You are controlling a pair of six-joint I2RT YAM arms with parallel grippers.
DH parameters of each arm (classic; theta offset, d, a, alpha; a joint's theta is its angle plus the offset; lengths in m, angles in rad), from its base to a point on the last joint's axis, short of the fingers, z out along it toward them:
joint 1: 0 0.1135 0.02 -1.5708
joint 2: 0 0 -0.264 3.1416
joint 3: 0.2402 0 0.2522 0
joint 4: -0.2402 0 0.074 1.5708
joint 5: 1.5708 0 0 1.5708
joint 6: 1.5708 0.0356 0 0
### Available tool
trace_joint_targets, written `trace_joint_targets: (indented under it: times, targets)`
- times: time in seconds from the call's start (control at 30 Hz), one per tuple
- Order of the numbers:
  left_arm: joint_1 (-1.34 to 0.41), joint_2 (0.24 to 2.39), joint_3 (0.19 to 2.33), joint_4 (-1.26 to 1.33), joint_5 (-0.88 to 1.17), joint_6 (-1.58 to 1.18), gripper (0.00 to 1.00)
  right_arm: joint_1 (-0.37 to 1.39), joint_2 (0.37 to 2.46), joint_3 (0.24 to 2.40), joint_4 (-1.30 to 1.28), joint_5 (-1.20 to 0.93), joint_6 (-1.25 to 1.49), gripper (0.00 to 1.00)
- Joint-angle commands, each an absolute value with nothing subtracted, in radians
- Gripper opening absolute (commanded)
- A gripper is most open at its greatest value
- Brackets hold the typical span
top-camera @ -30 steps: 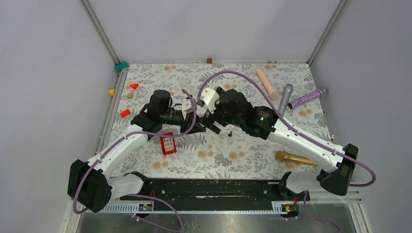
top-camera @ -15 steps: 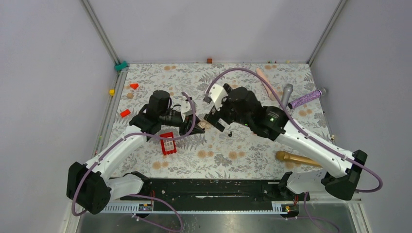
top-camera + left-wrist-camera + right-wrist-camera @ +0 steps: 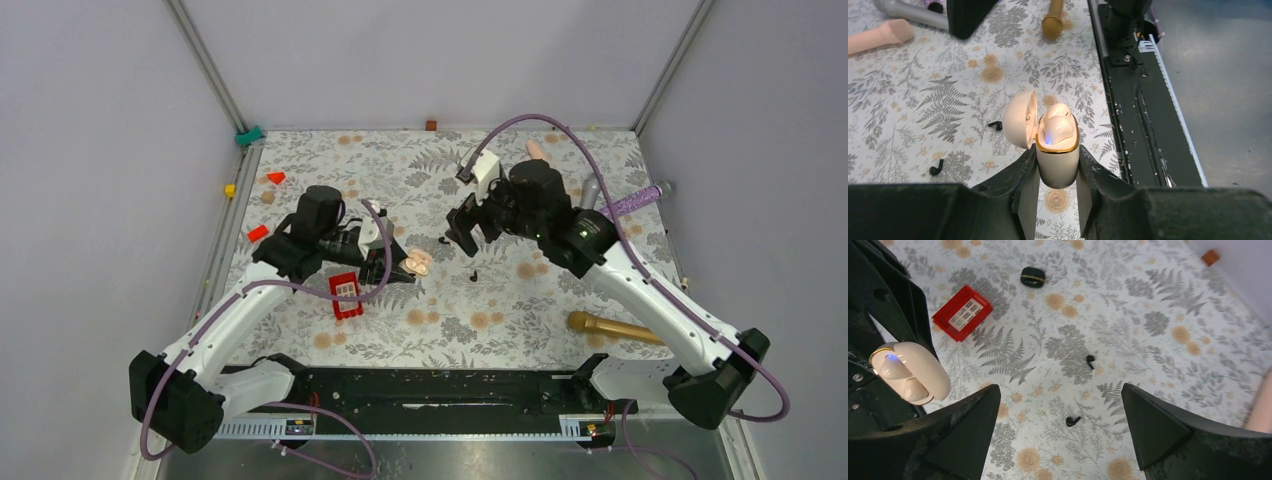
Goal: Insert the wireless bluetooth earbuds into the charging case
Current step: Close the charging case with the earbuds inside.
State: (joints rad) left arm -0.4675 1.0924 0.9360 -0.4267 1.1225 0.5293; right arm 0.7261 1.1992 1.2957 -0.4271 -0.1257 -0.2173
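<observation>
Seen from above, a bench (image 3: 500,310) covered in grey-and-tan floral cloth has pale walls on three sides and a black rail along its 6 o'clock edge.

Two white arms reach in from that edge.

The left claw (image 3: 395,262) is clamped on the charging case (image 3: 418,262), near the bench's centre.

The right claw (image 3: 465,222) hangs above the cloth with its jaws wide apart and nothing between them.

A gold microphone (image 3: 605,326) lies toward 4 o'clock.

A red block (image 3: 345,295), square with a white grid inset, sits at 8 o'clock from the case.

The left wrist view shows detail the top view lacks. The case (image 3: 1058,160) is smooth, cream and egg-shaped with a gold rim. It stands upright between the black fingers, lid hinged open toward 9 o'clock. Inside are rounded cream shapes and a small blue light.

The wireless bluetooth earbuds (image 3: 1090,360) (image 3: 1073,420) are clearest in the left wrist view. Both are tiny, cream and rounded. They sit side by side in the case between the left claw's fingers. From above, one earbud of another, black pair is at 2 o'clock from the case and the other near 3 o'clock.
</observation>
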Motion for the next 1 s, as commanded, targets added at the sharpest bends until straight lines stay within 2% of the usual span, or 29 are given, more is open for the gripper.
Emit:
trace_joint_targets:
  times: [0.0, 0.43, 0.63, 0.97]
  targets:
    - [-0.466, 1.099, 0.931, -0.436, 1.25, 0.584, 0.01, 0.724, 1.258, 1.279, -0.386, -0.29, -0.181, 0.99]
    - [-0.473, 1.125, 0.934, -0.439, 1.256, 0.592, 0.0, 0.724, 1.312, 1.273, -0.412, -0.543, -0.18, 1.0]
    - [-0.474, 1.123, 0.923, -0.398, 1.224, 0.558, 0.0, 0.725, 1.236, 1.268, -0.455, -0.896, -0.228, 0.99]
    - [-0.474, 1.132, 0.928, -0.387, 1.22, 0.545, 0.0, 0.725, 1.223, 1.234, -0.417, -0.803, -0.236, 0.99]
